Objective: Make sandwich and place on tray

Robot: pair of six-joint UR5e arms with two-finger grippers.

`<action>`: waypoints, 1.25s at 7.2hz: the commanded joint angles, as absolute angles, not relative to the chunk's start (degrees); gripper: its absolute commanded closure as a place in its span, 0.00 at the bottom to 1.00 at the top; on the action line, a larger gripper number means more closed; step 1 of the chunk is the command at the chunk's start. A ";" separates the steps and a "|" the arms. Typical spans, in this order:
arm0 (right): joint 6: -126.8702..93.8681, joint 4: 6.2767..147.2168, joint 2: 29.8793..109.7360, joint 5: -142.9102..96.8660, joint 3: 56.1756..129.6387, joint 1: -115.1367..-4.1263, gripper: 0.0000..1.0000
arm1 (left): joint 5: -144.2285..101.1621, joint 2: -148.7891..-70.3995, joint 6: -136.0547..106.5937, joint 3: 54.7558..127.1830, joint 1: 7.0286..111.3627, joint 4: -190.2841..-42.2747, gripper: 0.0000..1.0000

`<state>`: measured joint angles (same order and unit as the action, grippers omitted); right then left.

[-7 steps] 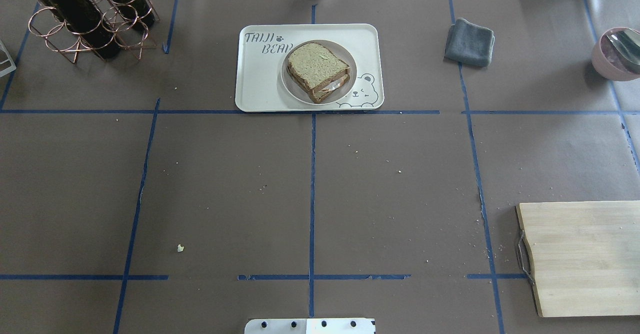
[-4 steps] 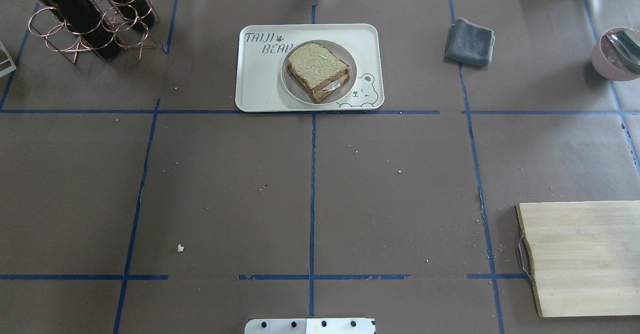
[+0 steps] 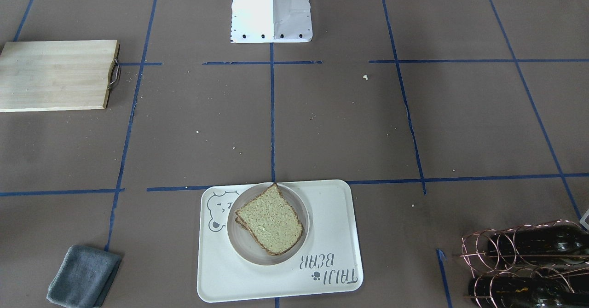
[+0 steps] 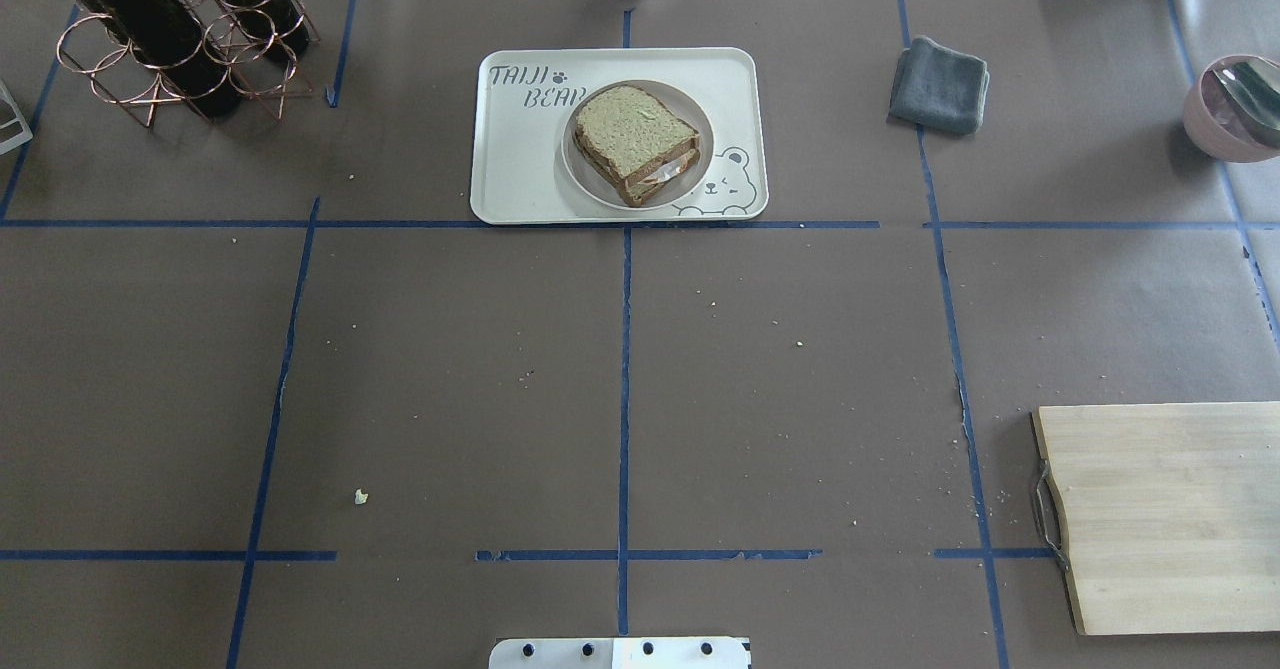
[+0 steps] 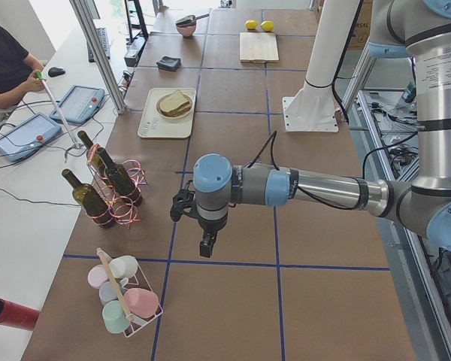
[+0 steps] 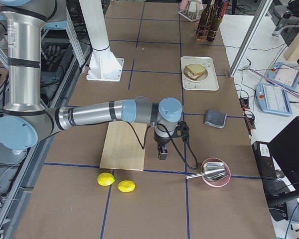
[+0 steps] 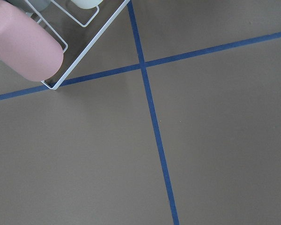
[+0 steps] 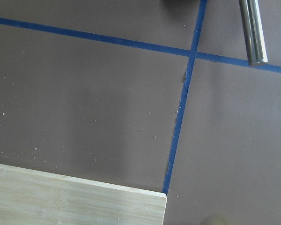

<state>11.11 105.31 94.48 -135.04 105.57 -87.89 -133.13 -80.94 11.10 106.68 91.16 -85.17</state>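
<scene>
The sandwich [image 4: 636, 139] lies stacked on a small round plate [image 4: 695, 114] on the cream tray [image 4: 520, 169], with a white and orange egg edge showing between the slices. It also shows in the front view [image 3: 270, 220] on the tray [image 3: 331, 216]. My left gripper [image 5: 205, 244] hangs over bare table far from the tray, near the bottle rack. My right gripper [image 6: 162, 153] hangs beside the cutting board. Neither gripper's fingers show in the wrist views, and I cannot tell whether they are open or shut. Nothing visible is held.
A wooden cutting board [image 4: 1160, 514] lies at the near right. A grey cloth [image 4: 940, 84] and a pink bowl with a metal scoop [image 4: 1235, 109] are at the far right. A copper rack of bottles [image 4: 170, 39] stands far left. A cup rack [image 5: 124, 301] and two lemons [image 6: 117, 183] sit at the table ends.
</scene>
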 commanded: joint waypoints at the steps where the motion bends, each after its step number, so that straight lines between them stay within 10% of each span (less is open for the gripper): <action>1: 11.25 105.29 94.48 -134.83 105.64 -87.54 0.00 | -133.07 -83.12 11.34 103.56 90.44 -85.08 0.00; 9: 7.38 99.14 95.35 -134.82 102.22 -84.81 0.00 | -133.07 -80.51 11.43 106.70 90.44 -78.92 0.00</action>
